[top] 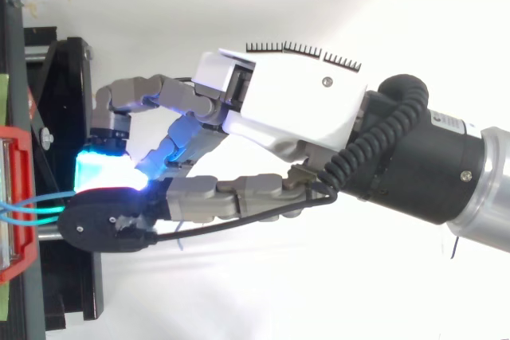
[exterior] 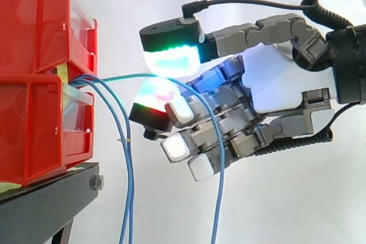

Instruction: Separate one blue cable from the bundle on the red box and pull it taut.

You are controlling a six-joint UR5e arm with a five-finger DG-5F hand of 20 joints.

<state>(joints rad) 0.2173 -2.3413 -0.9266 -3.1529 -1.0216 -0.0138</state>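
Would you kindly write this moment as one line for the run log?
hand: pinching one blue cable | span to red bins: nearly straight | other cables: hanging slack

Bright, even light is flooding both views, washing the white curtain (exterior: 297,198) almost to pure white, most strongly in the lower middle of the top view. The hand (top: 295,113) is casting barely any shadow. Its fingertips (exterior: 171,60) are glowing cyan, green and red, spilling colour onto the blue cable (exterior: 215,198) between them. Light is glinting on the red bins' (exterior: 34,130) clear fronts.
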